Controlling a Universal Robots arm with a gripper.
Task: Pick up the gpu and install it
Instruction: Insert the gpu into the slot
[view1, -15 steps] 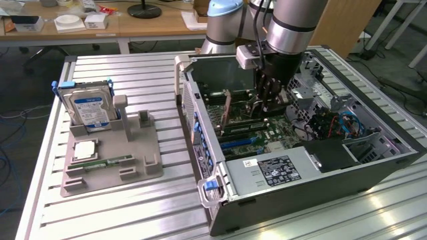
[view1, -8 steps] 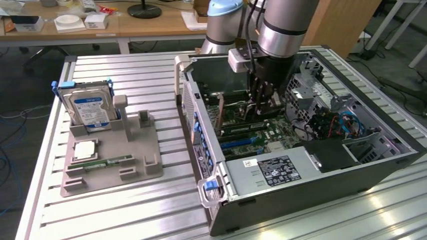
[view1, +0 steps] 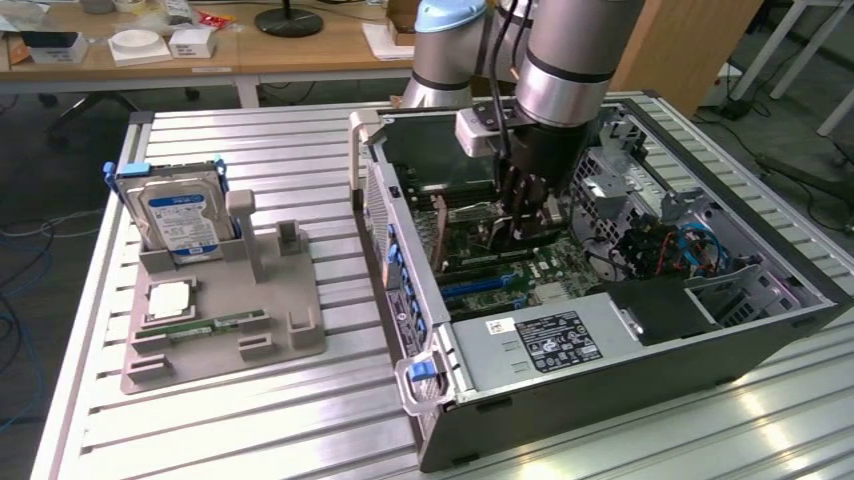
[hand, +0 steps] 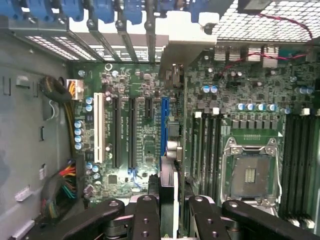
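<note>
One card, the gpu (hand: 170, 165), is pinched edge-on in the gripper (hand: 172, 212), approx. vertical so its connector edge faces the blue slot (hand: 164, 120) on the mobo (hand: 135, 135). It is inside the case (view1: 601, 400), w/ seating not confirmable.

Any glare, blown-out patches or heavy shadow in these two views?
Exterior view: light glares off the ribbed aluminium table beside the black computer case. Wrist view: a patch by the blue slot latches is blown out white; the tool, closed on the thin green gpu card, sits in shadow.
</note>
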